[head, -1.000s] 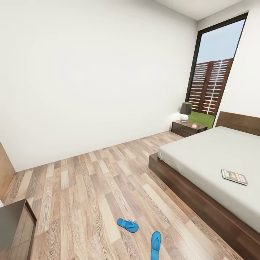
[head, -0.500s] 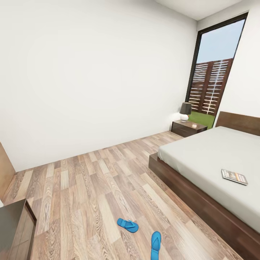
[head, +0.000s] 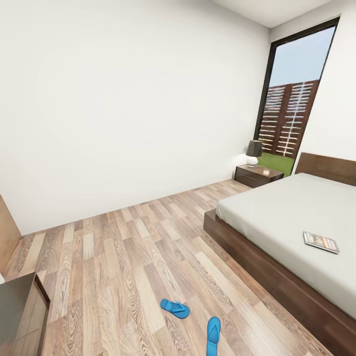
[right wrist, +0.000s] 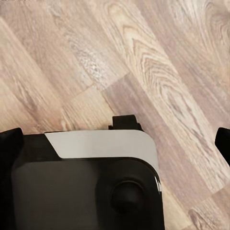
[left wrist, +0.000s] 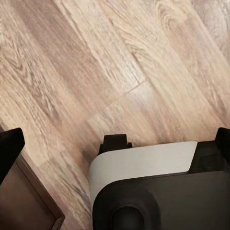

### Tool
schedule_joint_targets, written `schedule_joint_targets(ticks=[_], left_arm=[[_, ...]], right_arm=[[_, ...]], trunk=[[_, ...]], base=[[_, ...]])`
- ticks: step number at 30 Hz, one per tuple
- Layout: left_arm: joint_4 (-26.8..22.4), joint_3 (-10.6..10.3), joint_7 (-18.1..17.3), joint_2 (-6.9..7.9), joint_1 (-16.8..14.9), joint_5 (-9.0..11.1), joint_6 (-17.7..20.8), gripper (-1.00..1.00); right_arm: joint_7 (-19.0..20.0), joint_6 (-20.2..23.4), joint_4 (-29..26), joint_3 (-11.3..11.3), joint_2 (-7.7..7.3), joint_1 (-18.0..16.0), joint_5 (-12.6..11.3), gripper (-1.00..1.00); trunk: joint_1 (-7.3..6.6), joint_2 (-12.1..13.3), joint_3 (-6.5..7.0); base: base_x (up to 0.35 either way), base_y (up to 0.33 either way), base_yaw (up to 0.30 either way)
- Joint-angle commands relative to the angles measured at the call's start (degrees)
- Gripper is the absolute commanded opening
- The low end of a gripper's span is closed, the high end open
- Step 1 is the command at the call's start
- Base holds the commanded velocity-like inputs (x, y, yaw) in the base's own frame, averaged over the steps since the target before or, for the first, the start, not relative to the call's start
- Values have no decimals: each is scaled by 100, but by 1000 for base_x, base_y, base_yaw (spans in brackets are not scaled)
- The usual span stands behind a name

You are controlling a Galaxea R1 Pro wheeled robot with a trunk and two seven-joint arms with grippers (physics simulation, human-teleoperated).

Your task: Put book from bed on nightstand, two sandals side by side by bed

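Writing: none can be read; the book (head: 321, 242) has orange and white marks on its dark cover, too small to make out.
Book: lies flat on the pale grey mattress of the bed (head: 291, 212), near the side edge that faces the open floor, well apart from the headboard.
Bed: low, with a dark brown wooden frame and headboard, at the right of the head view.
Sandals: 2 bright blue flip-flops on the floor (head: 123, 257) in front of the bed, apart from each other and pointing different ways; the left sandal (head: 174, 308) lies at an angle, the right sandal (head: 213, 335) lies nearer the camera and runs off the lower edge of the head view.
Nightstand: the nightstand (head: 258, 175) is dark brown and glossy, beside the head of the bed, with a lamp (head: 254, 152) on top that has a dark shade and a white base.
Window: the window (head: 292, 99) is tall and dark-framed, behind the nightstand, looking onto green grass, a slatted brown fence and blue sky.
Room: plain white walls, light brown wood-plank floor with strong grain.
Cabinet: the corner of a dark brown cabinet (head: 20, 311) shows at the lower left of the head view.
Left gripper: fingers wide apart at both sides of the left wrist view, holding nothing, over the planks and the robot's base (left wrist: 158, 187).
Right gripper: fingers likewise spread and empty, above the planks and the base.
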Motion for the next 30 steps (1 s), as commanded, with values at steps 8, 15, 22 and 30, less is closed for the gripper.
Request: schedule_joint_targets(ticks=[8, 15, 22, 30], left_arm=[[-221, -135, 69, 8, -25, -50, -39, 100], [-340, -231, 120, 17, -28, -119, -49, 100], [-369, -264, 135, 19, -27, -140, -56, 100], [-376, -267, 131, 27, -27, -140, -63, 100]], right_arm=[[12, -25, -4, -18, 7, -6, 14, 100], [20, -229, 27, 7, 7, -7, 42, 100], [24, -332, 48, 19, 6, -9, 52, 100], [22, -358, 62, 14, 6, -9, 48, 100]], trunk=[[0, -3, -6], [0, -3, -6], [0, -3, -6], [0, -3, -6]], base=[[74, 0, 0], [123, 0, 0], [31, 0, 0], [9, 0, 0]])
